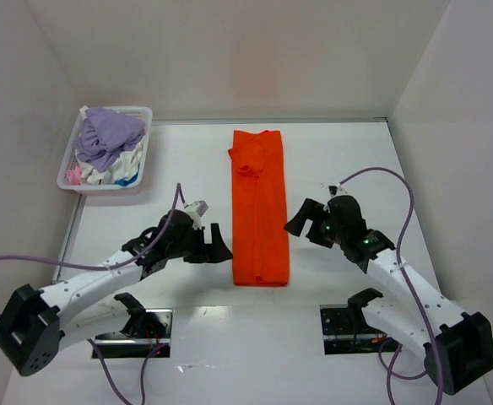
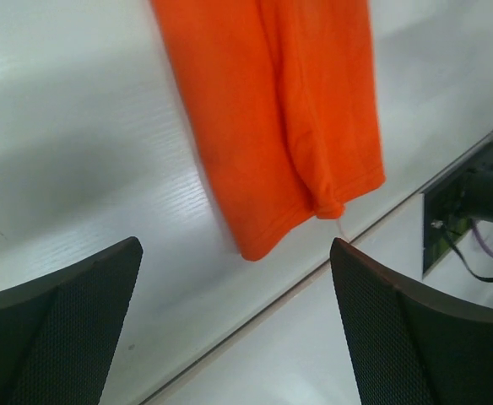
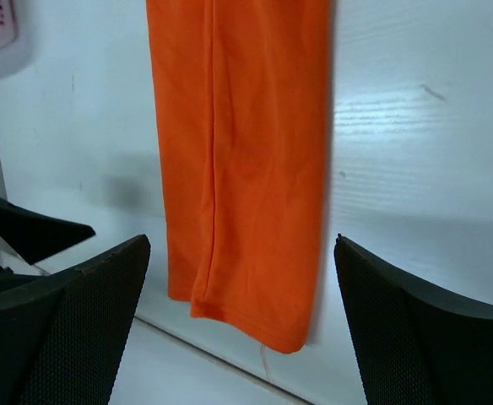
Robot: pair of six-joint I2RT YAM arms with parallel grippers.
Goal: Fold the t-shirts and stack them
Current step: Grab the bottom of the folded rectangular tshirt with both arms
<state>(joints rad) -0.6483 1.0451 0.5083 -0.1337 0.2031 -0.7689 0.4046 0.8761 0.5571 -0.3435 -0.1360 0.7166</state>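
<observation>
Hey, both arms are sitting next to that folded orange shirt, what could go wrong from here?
The orange t-shirt lies in a long layered strip between the open left pincer and right pincer. If either catches only the top layer, the lengthwise fold may open up. The collar end on the far side looks bunched, so folding the strip over could give a lumpy, lopsided bundle.

White table (image 1: 356, 160) carries a folded orange t-shirt (image 1: 259, 219) and basket (image 1: 103, 188).
</observation>
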